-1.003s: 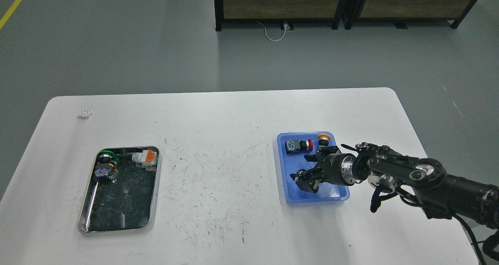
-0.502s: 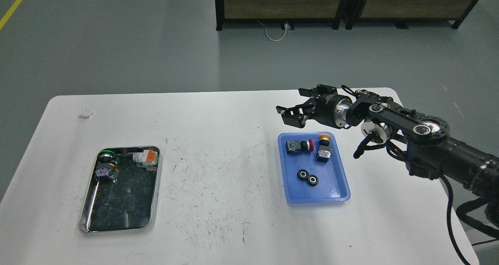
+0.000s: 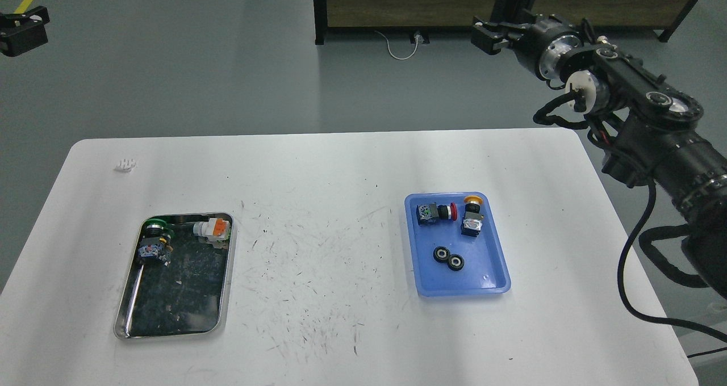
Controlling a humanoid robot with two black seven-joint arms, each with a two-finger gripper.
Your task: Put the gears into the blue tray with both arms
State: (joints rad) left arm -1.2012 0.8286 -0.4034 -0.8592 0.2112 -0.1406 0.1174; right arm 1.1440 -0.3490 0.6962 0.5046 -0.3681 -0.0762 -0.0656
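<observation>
Both gears (image 3: pixel 448 258) sit touching near the tray's (image 3: pixel 500 272) front edge, so I'd just park my right gripper (image 3: pixel 487 37), which is open, though I can't tell if the left (image 3: pixel 21 31) is.

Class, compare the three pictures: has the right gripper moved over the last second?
Yes. The right gripper was down inside the blue tray; now it is raised well above the table, leaving two gears lying in that tray.

No legible txt, labels, brands or nos. anywhere; the switches' small printed stickers are too blurred to read.
</observation>
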